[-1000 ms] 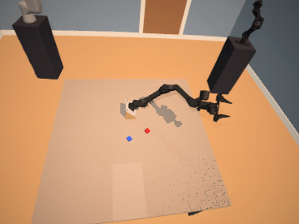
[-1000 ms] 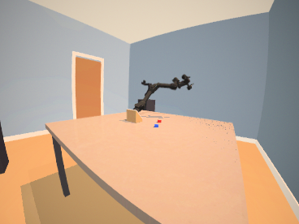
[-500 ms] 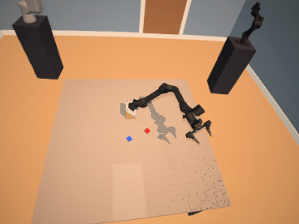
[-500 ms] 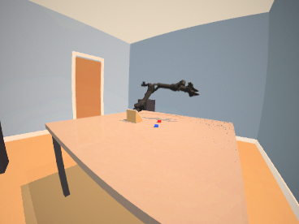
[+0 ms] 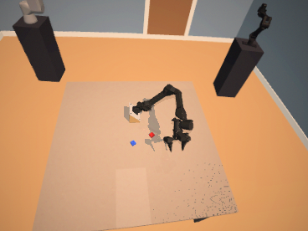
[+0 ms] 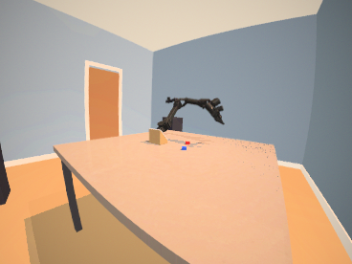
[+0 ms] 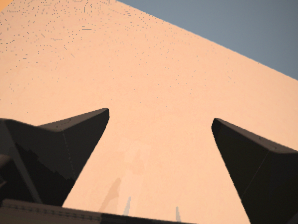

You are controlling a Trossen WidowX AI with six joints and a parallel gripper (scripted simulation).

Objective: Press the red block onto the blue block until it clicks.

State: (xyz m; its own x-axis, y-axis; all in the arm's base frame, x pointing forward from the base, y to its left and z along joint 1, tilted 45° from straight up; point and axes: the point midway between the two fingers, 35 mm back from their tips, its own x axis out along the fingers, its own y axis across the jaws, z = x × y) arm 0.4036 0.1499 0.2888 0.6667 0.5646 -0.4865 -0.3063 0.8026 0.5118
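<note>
The red block [image 5: 151,135] [image 6: 187,143] sits on the table, close to the arm's shadow. The blue block [image 5: 133,143] [image 6: 184,148] sits on the table a short way from the red one, to its lower left in the top view. The two blocks are apart. My gripper [image 5: 177,150] [image 7: 160,117] is open and empty, raised above the table, to the right of the red block in the top view. In the exterior view the gripper hangs high above the table, right of both blocks. Neither block shows in the wrist view.
A wooden wedge-shaped block [image 5: 134,119] [image 6: 157,137] with a white face stands at the arm's base on the table [image 5: 84,167] [image 6: 191,201]. Two dark pedestals [image 5: 41,50] [image 5: 238,69] bearing other arms stand beyond the table. The table's far edge crosses the wrist view.
</note>
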